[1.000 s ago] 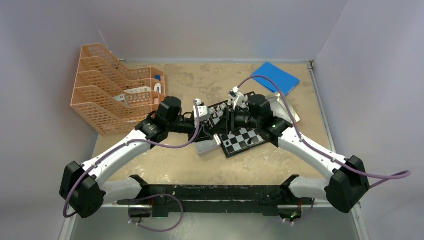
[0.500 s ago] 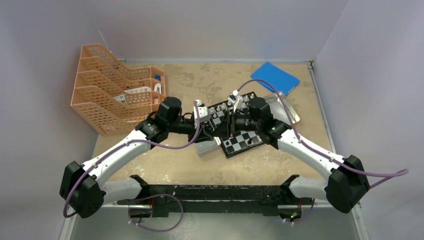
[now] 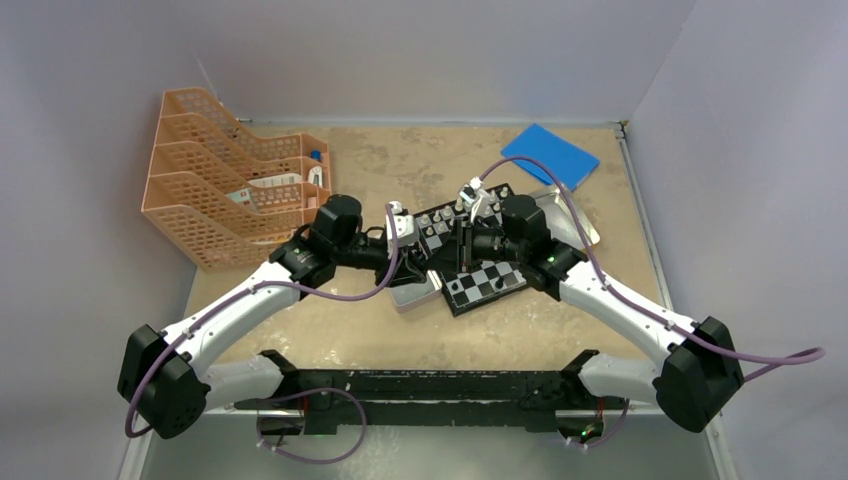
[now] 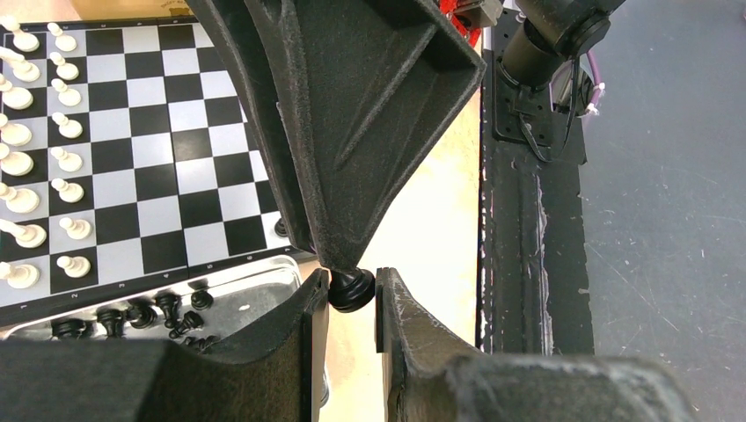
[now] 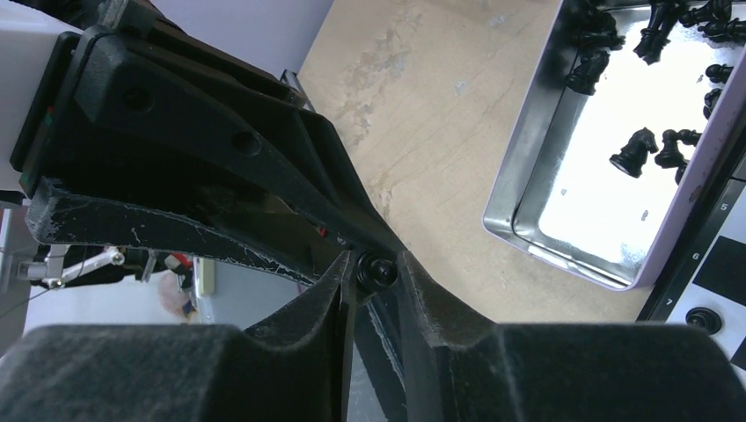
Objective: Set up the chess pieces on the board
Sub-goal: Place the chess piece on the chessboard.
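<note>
1. Silver tin (image 5: 519,167), open, lay against the board's (image 4: 158,132) edge on the left arm's side. It held loose black pieces (image 5: 635,151), several tipped over.
2. Second tin (image 3: 580,228) lay on the board's other side, largely hidden behind the right arm. Its contents could not be seen.
3. Orange tiered tray (image 3: 200,200) stood at the far left of the table (image 3: 400,160), with papers and a small blue-capped thing in its lower tiers.
4. Blue pad (image 3: 551,154) lay flat at the far right, well apart from the board.
5. The board lay mid-table, with white pieces (image 4: 35,149) standing in two rows along one edge.
6. Left gripper (image 4: 352,286) was clamped on one black piece (image 4: 352,292), held in the air just off the board's corner, beside the silver tin.
7. Right gripper (image 5: 378,264) had its fingers close on either side of that same piece. Whether they pressed it could not be told.

Obstruction: from above, both wrists covered the board's middle. In the left wrist view, the right gripper's body hid part of the board's squares.

Change: a second earlier the arms had met over the same spot. Since then the right arm had shifted only slightly, and the tins, tray and pad had not moved.
</note>
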`<state>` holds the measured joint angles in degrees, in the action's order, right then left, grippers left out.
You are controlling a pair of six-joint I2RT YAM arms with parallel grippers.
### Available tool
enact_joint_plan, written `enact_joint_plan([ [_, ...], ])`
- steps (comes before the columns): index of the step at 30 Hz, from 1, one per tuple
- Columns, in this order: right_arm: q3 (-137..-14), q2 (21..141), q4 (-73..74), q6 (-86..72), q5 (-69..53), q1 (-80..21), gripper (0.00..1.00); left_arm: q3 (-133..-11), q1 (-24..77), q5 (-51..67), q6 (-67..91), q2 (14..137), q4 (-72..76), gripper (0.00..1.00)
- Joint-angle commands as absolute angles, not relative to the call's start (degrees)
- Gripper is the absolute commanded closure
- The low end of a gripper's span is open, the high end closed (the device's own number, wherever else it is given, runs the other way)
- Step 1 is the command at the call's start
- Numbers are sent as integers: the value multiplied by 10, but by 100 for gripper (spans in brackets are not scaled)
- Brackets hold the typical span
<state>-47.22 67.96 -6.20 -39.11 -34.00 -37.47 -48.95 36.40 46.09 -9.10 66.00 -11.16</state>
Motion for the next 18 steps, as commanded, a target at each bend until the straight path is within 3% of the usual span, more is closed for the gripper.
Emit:
enact_joint_plan([
  [1,-468,662,-76,-391,-344,-375,75,-488,363,476,-108,645,-84,97],
  [6,-464,664,-77,-386,-343,-375,89,-489,363,475,-105,646,-82,96],
  [9,-463,663,-80,-385,-334,-374,94,-490,363,464,-100,644,-85,88],
  [12,-474,648,-62,-382,-275,-375,98,-499,363,437,-86,645,-100,75],
  [14,-479,626,-50,-387,-212,-374,99,-509,364,427,-79,648,-120,58],
  [18,-487,580,-23,-399,-87,-375,99,-527,363,398,-49,648,-149,51],
])
